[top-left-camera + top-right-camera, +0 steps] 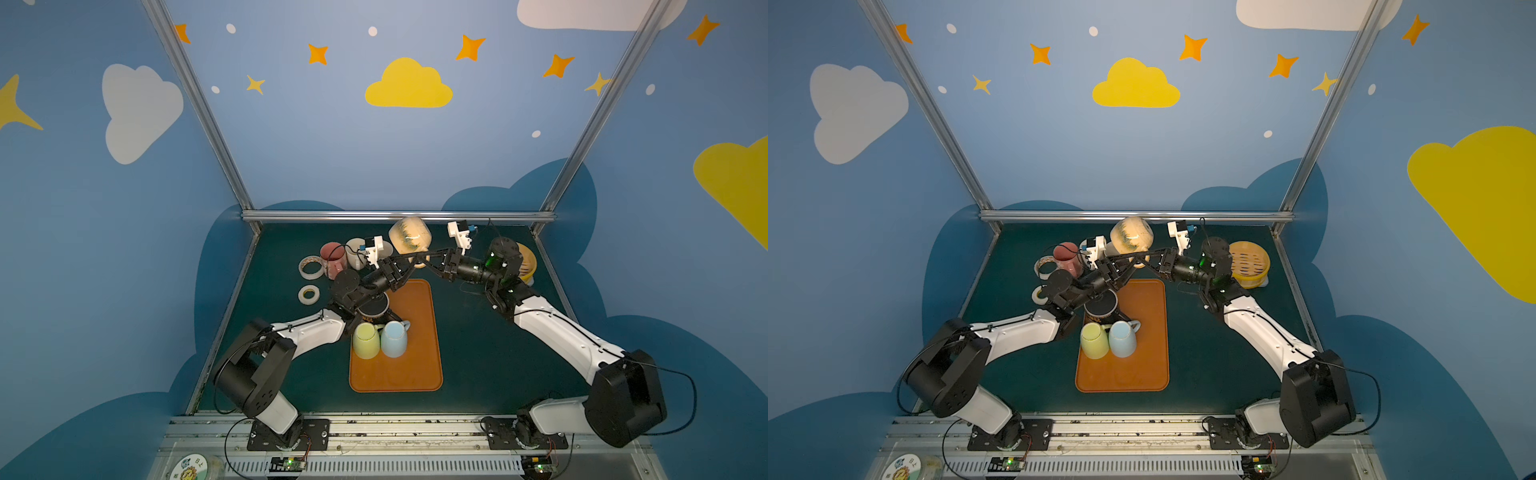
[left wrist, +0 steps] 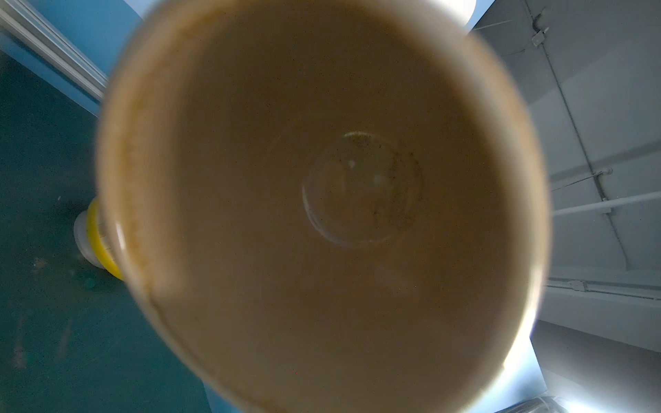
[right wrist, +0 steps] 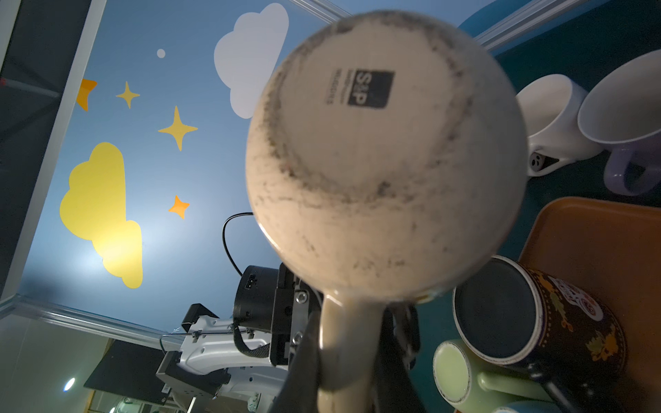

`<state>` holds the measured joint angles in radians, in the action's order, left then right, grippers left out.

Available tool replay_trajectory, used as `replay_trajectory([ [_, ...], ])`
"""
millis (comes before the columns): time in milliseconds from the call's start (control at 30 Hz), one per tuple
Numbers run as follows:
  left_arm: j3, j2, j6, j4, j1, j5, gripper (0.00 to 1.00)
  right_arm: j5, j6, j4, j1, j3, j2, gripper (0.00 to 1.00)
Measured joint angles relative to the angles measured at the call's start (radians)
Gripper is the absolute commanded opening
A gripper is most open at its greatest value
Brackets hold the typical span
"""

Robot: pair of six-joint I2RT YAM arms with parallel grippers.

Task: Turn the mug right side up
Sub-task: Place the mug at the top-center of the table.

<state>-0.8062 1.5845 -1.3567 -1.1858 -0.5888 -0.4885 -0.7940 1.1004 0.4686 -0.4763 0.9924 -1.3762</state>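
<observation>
Mug (image 1: pixel 409 235) held aloft, 12 o'clock of tray (image 1: pixel 419 353), judged mid-turn. Handle gripped by right fingers (image 3: pixel 304 357); state of left fingers (image 1: pixel 405 266) cannot be told. Next: base to be turned downward.

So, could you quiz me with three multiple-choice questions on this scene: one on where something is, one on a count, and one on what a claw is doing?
1. Where is the beige mug?
A) lying on the floor
B) held up in the air
C) tucked inside another mug

2. How many mugs sit on the orange tray?
A) three
B) one
C) five

3. What is the right claw doing?
A) hanging open and empty
B) shut on nothing
C) shut on the beige mug's handle

Answers:
1 B: both top views show it lifted between the two arms.
2 A: the black mug, green mug and light blue mug are the only ones on the tray.
3 C: the right wrist view shows a finger on each side of the handle.
</observation>
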Motion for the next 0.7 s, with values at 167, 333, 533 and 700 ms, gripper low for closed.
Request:
replay_trajectory([
  [167, 0.0, 0.0, -0.002, 0.008, -0.002, -0.004, 0.22, 0.003, -0.002, 0.006, -0.002, -0.013, 0.0, 0.0],
  [333, 0.0, -0.002, 0.002, 0.028, -0.002, -0.01, 0.16, 0.012, -0.031, 0.017, -0.002, -0.028, 0.0, 0.0],
  [533, 0.01, -0.017, 0.036, 0.078, -0.002, -0.011, 0.04, 0.019, -0.084, -0.018, -0.005, -0.035, 0.002, 0.0],
  [700, 0.025, -0.039, 0.075, 0.124, -0.005, -0.016, 0.04, 0.043, -0.163, -0.107, -0.016, -0.035, 0.025, 0.0],
])
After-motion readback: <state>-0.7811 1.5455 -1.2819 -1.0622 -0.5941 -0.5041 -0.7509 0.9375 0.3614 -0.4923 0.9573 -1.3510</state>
